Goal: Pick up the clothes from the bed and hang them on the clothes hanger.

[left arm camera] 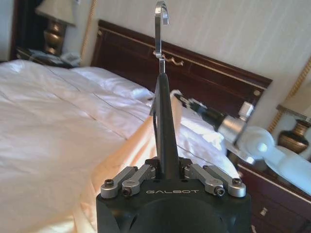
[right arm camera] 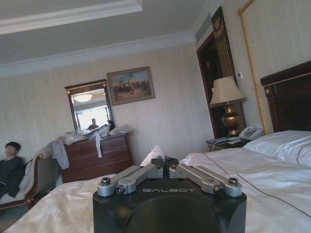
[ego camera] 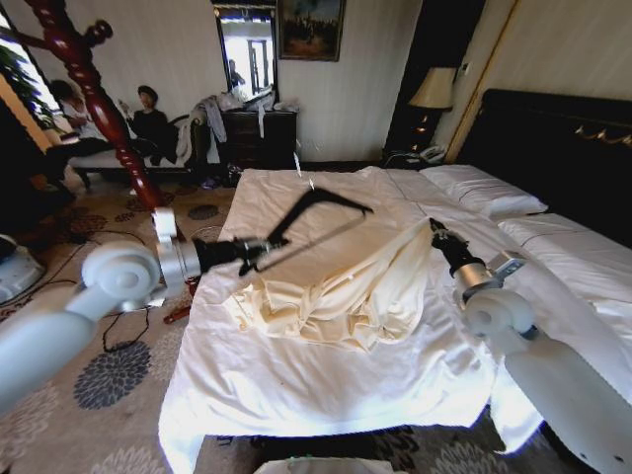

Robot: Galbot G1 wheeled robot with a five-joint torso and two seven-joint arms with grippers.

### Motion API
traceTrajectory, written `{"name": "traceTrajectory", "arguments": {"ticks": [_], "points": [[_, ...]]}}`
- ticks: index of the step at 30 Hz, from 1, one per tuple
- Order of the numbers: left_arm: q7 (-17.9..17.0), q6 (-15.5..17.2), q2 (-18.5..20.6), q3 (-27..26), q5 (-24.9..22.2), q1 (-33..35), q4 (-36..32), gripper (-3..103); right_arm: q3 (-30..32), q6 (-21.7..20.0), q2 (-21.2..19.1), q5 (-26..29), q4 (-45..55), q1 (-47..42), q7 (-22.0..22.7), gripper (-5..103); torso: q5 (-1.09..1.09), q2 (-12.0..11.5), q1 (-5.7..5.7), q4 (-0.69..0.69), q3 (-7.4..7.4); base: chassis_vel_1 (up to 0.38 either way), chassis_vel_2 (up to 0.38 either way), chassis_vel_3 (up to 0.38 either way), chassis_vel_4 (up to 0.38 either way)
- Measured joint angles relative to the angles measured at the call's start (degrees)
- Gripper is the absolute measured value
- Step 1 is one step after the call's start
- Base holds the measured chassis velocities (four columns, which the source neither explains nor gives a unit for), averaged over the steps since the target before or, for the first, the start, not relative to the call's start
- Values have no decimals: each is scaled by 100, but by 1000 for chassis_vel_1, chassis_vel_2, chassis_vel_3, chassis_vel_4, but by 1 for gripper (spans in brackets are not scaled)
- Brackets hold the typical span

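"GALBOT" lettered on both black tool housings. Left tool (left arm camera: 167, 167) pinching thin black triangular clothes hanger (ego camera: 314, 212) with silver wire hook. Right tool (ego camera: 435, 230) pressed together on soft cream long-sleeved garment (ego camera: 341, 286), rumpled over white-sheeted bed (ego camera: 296, 385).

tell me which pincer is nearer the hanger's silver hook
Left. The left pincer is shut on the clothes hanger itself, below its silver hook. The right pincer is across the bed, pinching the cream clothes.
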Motion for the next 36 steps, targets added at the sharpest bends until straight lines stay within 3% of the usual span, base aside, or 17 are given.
{"name": "traceTrajectory", "arguments": {"ticks": [4,9,16,28,36], "points": [[0,21,-183,310,165,-141,115,19,-31,0,-3,12,-70,72,-42,0,2,0,1,-5,0,0,0,0,0],[-69,28,-480,605,347,-240,232,19,-26,108,-50,67,92,40,-301,0,-1,0,1,-2,0,0,0,0,0],[-102,42,-880,944,673,-378,457,19,-30,527,-134,102,479,-23,-968,0,0,0,1,-3,0,0,0,0,0],[-149,34,-995,820,813,-198,634,19,-71,934,-185,22,811,-115,-1629,0,1,0,1,-2,0,0,0,0,0],[-205,33,-1171,1182,982,-146,526,19,-65,1111,-175,-59,834,-148,-1867,0,1,0,1,-4,0,0,0,0,0]]}}
